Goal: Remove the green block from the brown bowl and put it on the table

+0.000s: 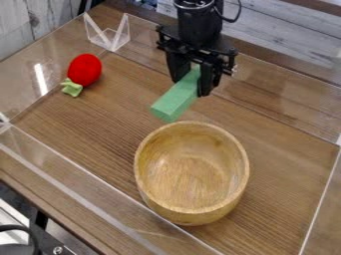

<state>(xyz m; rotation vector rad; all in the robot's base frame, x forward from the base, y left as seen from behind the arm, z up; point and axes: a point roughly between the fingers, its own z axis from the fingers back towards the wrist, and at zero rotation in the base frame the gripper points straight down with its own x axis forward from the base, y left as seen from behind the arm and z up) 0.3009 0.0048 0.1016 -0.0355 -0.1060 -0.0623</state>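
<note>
My black gripper point(196, 76) points down and is shut on the green block point(174, 100), gripping its upper end. The block hangs tilted, with its lower end toward the left, just past the far rim of the brown bowl point(150, 149). Whether that lower end touches the wooden table point(266, 120) I cannot tell. The bowl stands empty at the front centre of the table.
A red ball-like object point(84, 68) with a small green piece point(70, 89) beside it lies at the left. A clear plastic stand point(107, 35) is at the back left. Transparent low walls point(80, 184) run along the table's edges.
</note>
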